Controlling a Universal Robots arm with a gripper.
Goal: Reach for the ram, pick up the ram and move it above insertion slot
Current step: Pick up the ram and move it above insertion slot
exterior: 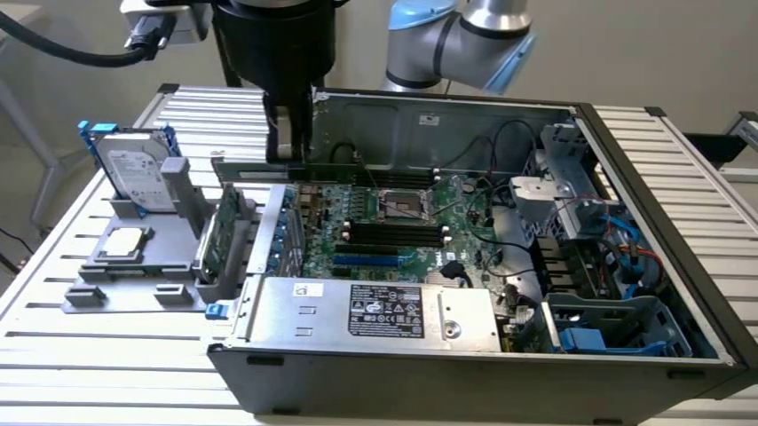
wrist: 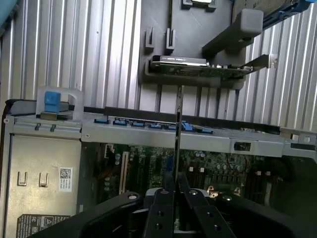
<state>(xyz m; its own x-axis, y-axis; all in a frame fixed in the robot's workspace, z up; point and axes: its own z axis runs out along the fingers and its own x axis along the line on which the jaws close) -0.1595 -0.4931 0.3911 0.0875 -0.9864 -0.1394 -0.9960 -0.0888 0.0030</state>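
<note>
My gripper (exterior: 290, 156) hangs over the far left part of the open computer case, shut on the ram (exterior: 337, 171). The ram is a long thin green stick held level, lengthwise across the exterior view, above the case's left wall and the motherboard's edge. In the wrist view the ram (wrist: 178, 129) shows edge-on as a thin line running out from between the black fingers (wrist: 166, 208). The black memory slots (exterior: 391, 235) lie on the motherboard, lower and toward the exterior view's right of the ram.
A larger green expansion card (exterior: 213, 235) stands in a grey holder (exterior: 130, 275) left of the case, with a hard drive (exterior: 130, 169) and a CPU (exterior: 124, 241). The power supply (exterior: 367, 311) fills the case front; cables and a drive cage (exterior: 569, 186) crowd its right.
</note>
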